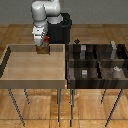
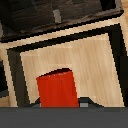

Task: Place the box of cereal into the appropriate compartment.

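Gripper: the gripper (image 1: 43,46) points down over the far edge of the pale wooden tray (image 1: 15,75), with its fingers closed against the sides of the box of cereal (image 1: 44,49).
Box of cereal: directly under the gripper, held between the fingers; in the wrist view it shows as a red block (image 2: 58,89) filling the space just below the camera, with grey fingertips (image 2: 86,104) at its lower corner. Whether its base touches the tray floor, I cannot tell.
Pale wooden tray: beneath the gripper, its light floor and raised rim (image 2: 65,37) surround the box in the wrist view.
Compartment bin: the dark brown striped bin (image 1: 95,62) with four cells stands well apart from the gripper, toward the exterior view's right, just beside the tray.
Grey blocks: small grey blocks (image 1: 84,73) sit inside the bin's cells, away from the gripper.
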Controlling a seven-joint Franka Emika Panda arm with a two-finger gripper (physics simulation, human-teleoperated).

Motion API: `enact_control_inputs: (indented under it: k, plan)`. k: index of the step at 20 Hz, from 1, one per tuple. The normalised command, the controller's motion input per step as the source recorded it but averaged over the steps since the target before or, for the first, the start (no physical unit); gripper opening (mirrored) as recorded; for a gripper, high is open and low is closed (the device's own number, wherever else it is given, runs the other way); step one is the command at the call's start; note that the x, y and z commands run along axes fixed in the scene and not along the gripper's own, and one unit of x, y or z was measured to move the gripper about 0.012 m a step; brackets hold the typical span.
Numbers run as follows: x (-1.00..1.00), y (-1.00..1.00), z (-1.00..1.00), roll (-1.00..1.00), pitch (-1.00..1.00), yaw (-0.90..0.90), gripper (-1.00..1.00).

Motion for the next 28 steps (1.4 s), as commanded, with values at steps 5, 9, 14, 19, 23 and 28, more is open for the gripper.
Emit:
enact_control_inputs:
  k: [5,9,14,19,23,28]
  plan:
    - [0.0,1.0,0.0,0.0,0.0,0.0,-1.0]
    - [0.0,1.0,0.0,0.0,0.0,0.0,-1.0]
    - [0.0,1.0,0.0,0.0,0.0,0.0,-1.0]
    - [0.0,1.0,0.0,0.0,0.0,0.0,-1.0]
    - [0.0,1.0,0.0,0.0,0.0,0.0,-1.0]
    - [0.0,1.0,0.0,0.0,0.0,0.0,-1.0]
